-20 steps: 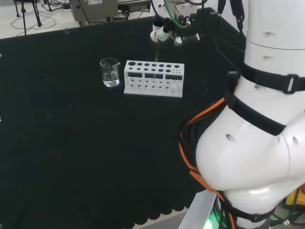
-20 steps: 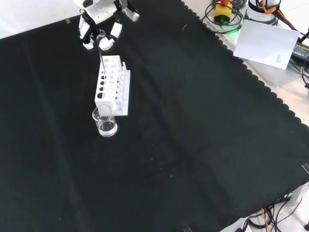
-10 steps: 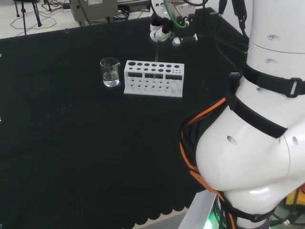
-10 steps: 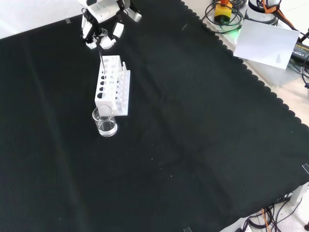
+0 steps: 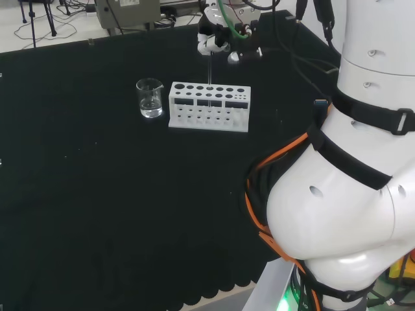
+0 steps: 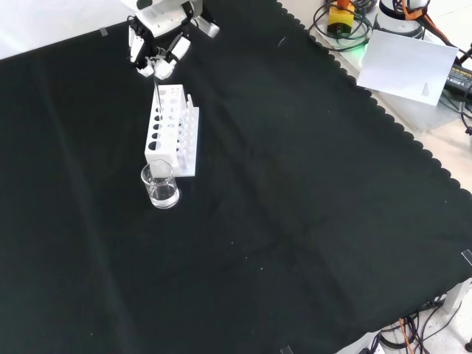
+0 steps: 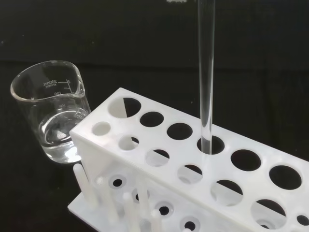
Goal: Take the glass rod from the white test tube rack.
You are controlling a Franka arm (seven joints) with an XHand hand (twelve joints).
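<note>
The hand, fingers pinched on the top of the glass rod, holds it upright with its lower end in a hole of the white test tube rack, beside a beaker holding a little clear liquid, on the black-clothed bench.

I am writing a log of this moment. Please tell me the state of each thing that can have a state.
hand: shut on the glass rod's top.
glass rod: upright, lower end in a rack hole.
white test tube rack: standing on the cloth.
beaker: upright beside the rack, some clear liquid inside.
</note>
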